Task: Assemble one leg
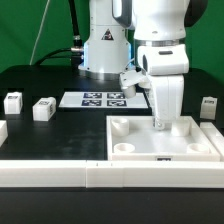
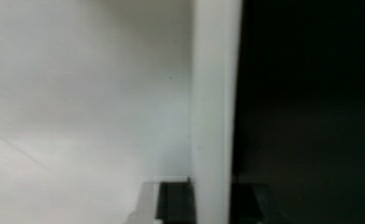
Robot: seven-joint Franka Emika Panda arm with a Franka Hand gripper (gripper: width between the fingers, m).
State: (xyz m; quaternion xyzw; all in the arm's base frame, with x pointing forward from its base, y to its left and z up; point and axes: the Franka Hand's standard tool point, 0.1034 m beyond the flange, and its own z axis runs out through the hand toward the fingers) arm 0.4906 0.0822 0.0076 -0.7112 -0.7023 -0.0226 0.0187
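Observation:
The large flat white square piece (image 1: 192, 150) lies at the exterior view's right, against the front rail. My gripper (image 1: 165, 122) points straight down at its far rim. In the wrist view my gripper (image 2: 213, 205) has one dark fingertip (image 2: 172, 203) on the white inner side and the other on the dark table side of the raised rim (image 2: 214, 90), both flush against it. Three small white legs with tags stand apart from the gripper: two at the left (image 1: 12, 100) (image 1: 43, 108) and one at the far right (image 1: 208, 105).
The marker board (image 1: 104, 99) lies flat behind the square piece, in front of the robot base (image 1: 105, 50). A long white rail (image 1: 60, 175) runs along the table's front edge. The table top is black.

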